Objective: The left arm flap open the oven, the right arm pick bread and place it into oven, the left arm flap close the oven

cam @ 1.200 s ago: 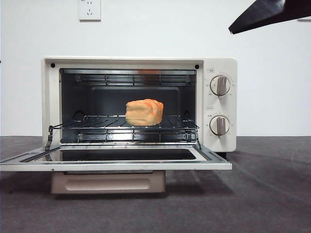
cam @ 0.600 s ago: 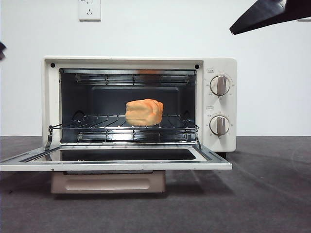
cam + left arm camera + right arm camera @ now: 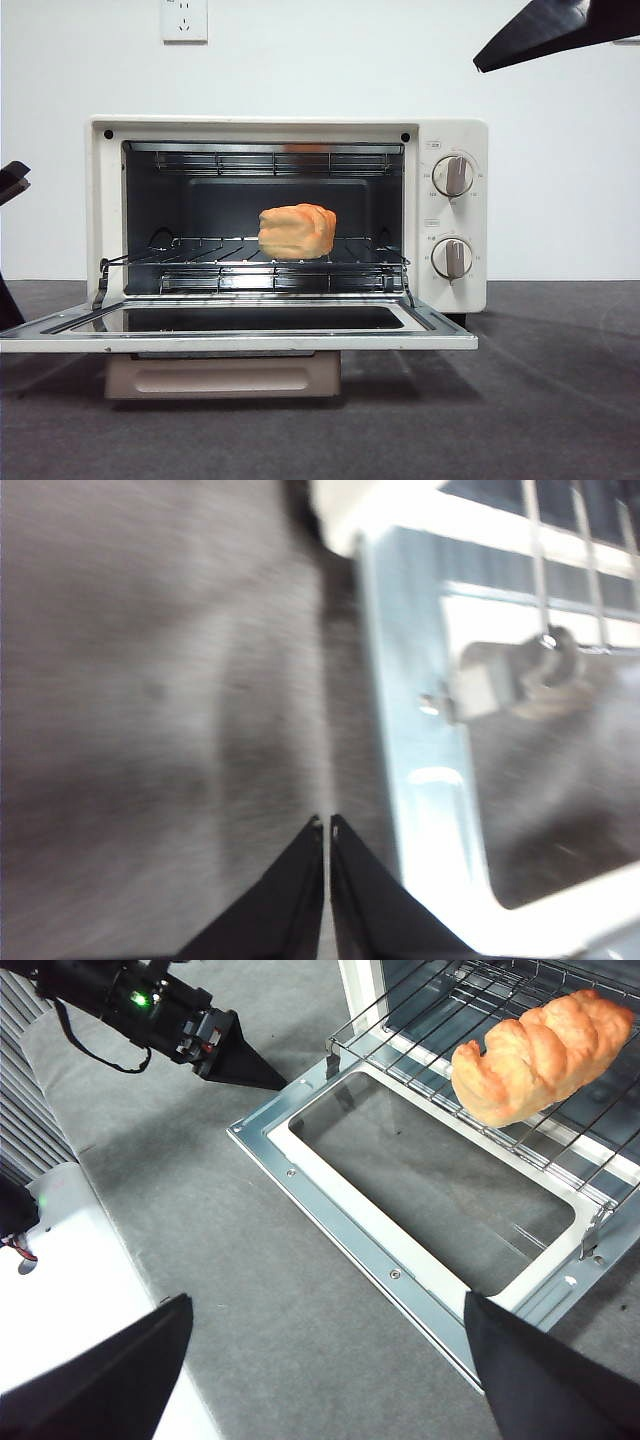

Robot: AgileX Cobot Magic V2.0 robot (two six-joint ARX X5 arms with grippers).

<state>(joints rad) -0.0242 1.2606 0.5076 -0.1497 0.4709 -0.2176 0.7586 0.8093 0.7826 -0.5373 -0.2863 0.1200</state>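
Inside open oven (image 3: 452, 135): bread (image 3: 296, 231)

Grey felt-covered desk (image 3: 560, 400); oven (image 3: 455, 215) stands on it, door flapped down, its near corner just beside the left end effector (image 3: 328, 825)

Cream-white oven (image 3: 455, 135), golden-orange bread (image 3: 296, 231), dark grey table (image 3: 540, 400), black hands, white wall (image 3: 330, 60)
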